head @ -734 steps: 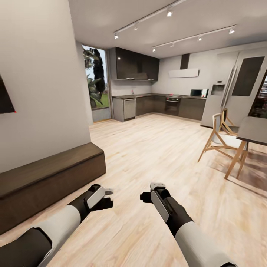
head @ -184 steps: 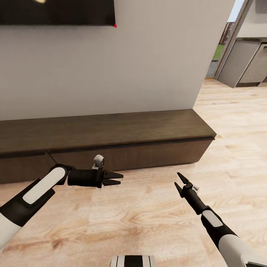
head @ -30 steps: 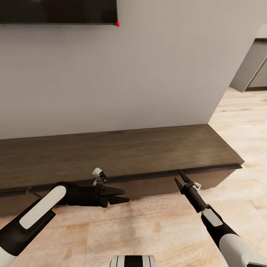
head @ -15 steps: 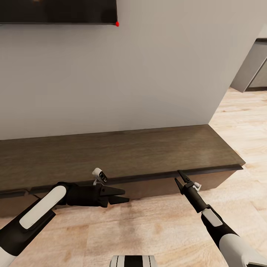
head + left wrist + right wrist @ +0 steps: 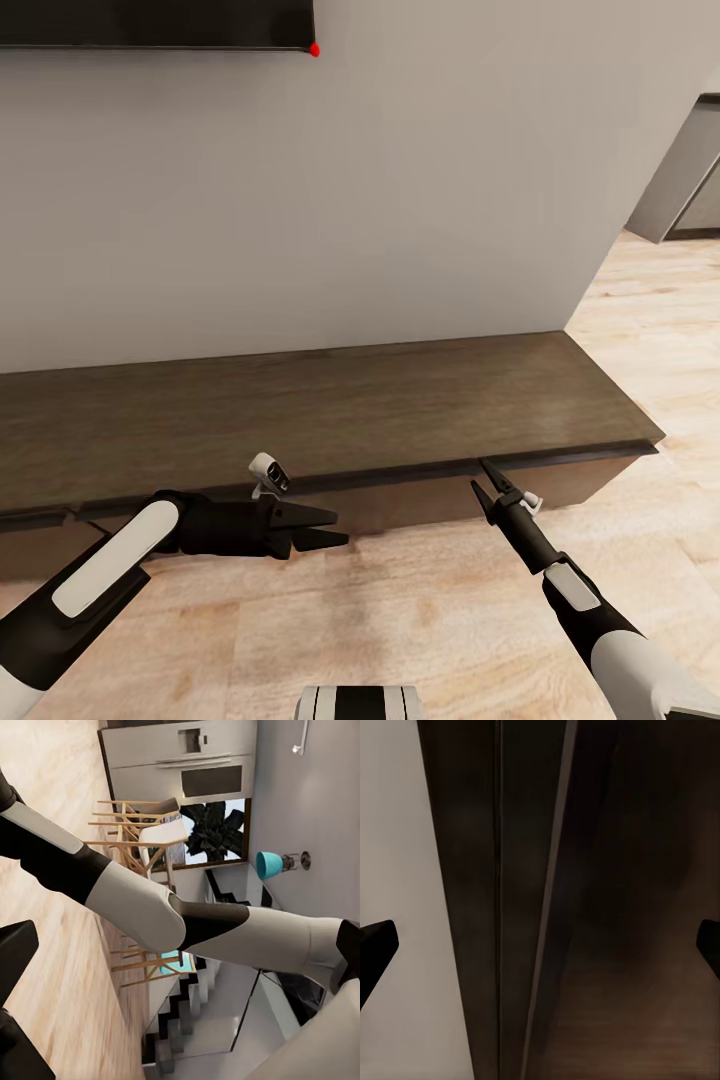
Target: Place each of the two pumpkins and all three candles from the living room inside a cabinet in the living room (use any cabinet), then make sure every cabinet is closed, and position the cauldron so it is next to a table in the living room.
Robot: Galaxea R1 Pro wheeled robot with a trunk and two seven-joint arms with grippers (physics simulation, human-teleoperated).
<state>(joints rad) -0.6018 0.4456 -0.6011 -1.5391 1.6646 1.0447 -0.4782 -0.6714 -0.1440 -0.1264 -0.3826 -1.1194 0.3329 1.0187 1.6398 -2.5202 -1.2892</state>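
dark-brown cabinet (image 5: pixel 330 410), pale grey wall (image 5: pixel 350 190), light wood-grain floor (image 5: pixel 420 610)

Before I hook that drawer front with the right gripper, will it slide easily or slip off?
The cabinet front looks smooth and handle-less, so the right gripper will probably slip. Likely stiff wood; only the thin lip under the top offers purchase.

No legible text, label, brand, number or sign appears in any view. The long low dark-brown wooden cabinet (image 5: pixel 330 415) carries no markings on its top or drawer fronts. The black wall-mounted screen (image 5: pixel 150 22) shows a small red dot at its lower corner, with no characters. The white-and-black arm segments bear no lettering.
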